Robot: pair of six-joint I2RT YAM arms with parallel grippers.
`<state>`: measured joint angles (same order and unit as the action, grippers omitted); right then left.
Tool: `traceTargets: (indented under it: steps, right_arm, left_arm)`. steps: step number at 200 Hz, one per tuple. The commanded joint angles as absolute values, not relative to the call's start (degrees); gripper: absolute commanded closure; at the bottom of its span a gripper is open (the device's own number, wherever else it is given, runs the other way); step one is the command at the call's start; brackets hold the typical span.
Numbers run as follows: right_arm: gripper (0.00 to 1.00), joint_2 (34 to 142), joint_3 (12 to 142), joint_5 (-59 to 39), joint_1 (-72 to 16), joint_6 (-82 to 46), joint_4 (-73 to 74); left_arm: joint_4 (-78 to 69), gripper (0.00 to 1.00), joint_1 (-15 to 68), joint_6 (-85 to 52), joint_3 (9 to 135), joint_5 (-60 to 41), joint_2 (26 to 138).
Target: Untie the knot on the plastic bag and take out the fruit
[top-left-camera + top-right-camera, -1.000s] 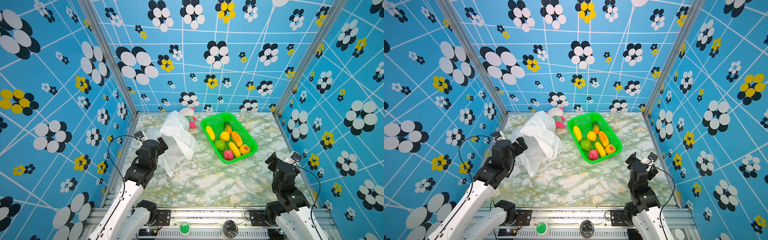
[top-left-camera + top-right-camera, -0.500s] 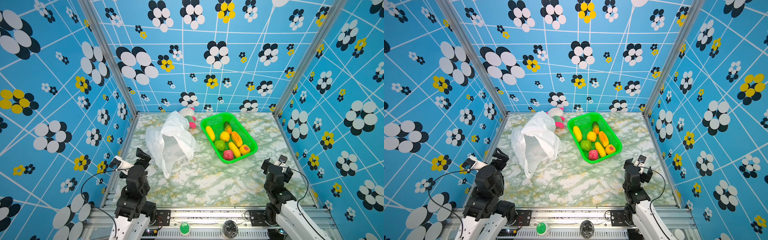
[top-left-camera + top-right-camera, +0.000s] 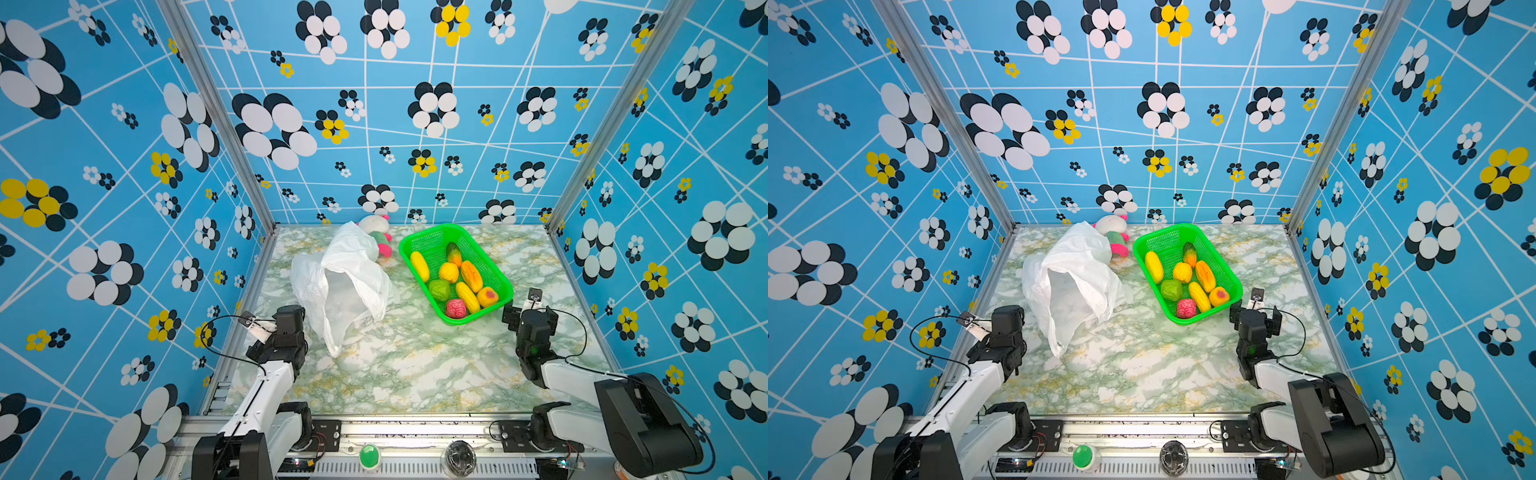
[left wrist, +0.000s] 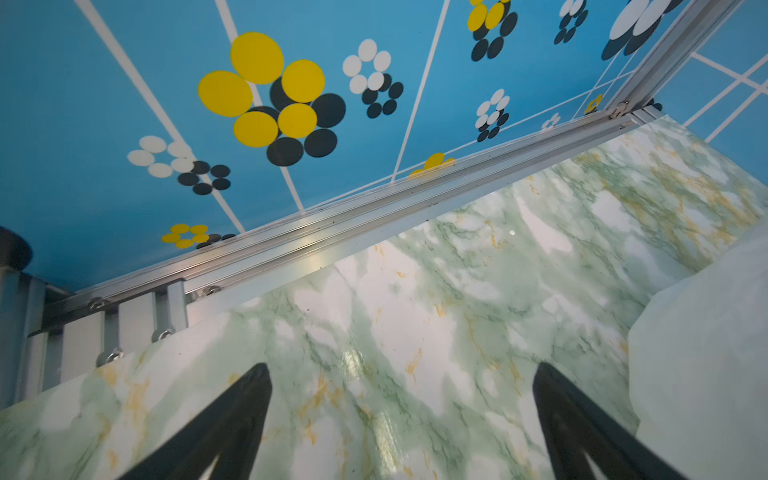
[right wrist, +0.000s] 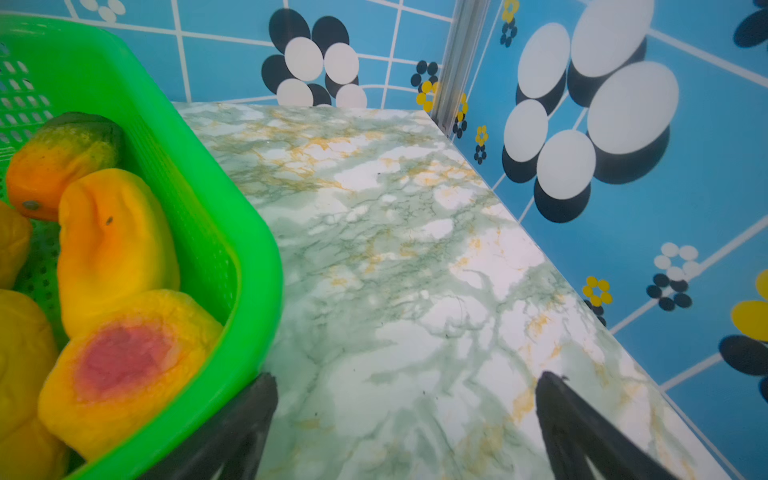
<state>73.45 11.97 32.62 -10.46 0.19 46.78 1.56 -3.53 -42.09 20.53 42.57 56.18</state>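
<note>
Both our arms reach forward again; left gripper [image 4: 400,374], right gripper [image 5: 405,380] spread empty; we count eight fruit [image 3: 449,272], one basket [image 3: 434,241], one plastic bag [image 3: 345,282].

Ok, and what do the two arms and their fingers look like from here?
Both arms have white links with black joints and wrist blocks: left arm, right arm. A thin black cable loops off each wrist. The left gripper and right gripper each carry two black, tapered fingers.
</note>
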Motion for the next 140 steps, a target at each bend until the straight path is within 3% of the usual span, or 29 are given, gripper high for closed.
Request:
traceTargets:
  steps: [1,38,58,76,111,140]
  right_arm:
    - [0.00,77.48,14.23,28.53,-10.16,1.21,56.59]
    - [0.01,93.88,11.83,23.59,-8.39,2.69,79.76]
    - [0.01,90.30,12.92,24.59,-8.04,0.71,72.13]
    - [0.01,92.14,12.91,24.27,-8.13,1.61,74.95]
    - [0.01,91.68,13.14,25.14,-8.09,1.04,73.77]
    - [0.01,90.86,17.26,26.51,-8.11,0.60,65.08]
  left_arm:
    - [-11.44,0.01,-3.83,-35.72,19.28,40.08,58.58]
    - [-20.55,0.01,-3.80,-27.48,24.17,34.19,73.28]
    - [-22.30,0.01,-3.22,-22.51,27.97,27.49,78.29]
    - [-22.98,0.00,-2.69,-19.71,29.11,25.28,79.47]
    - [-30.45,0.01,0.72,-13.14,26.91,27.63,79.32]
    - [-31.82,0.00,3.20,-7.01,28.84,22.71,82.06]
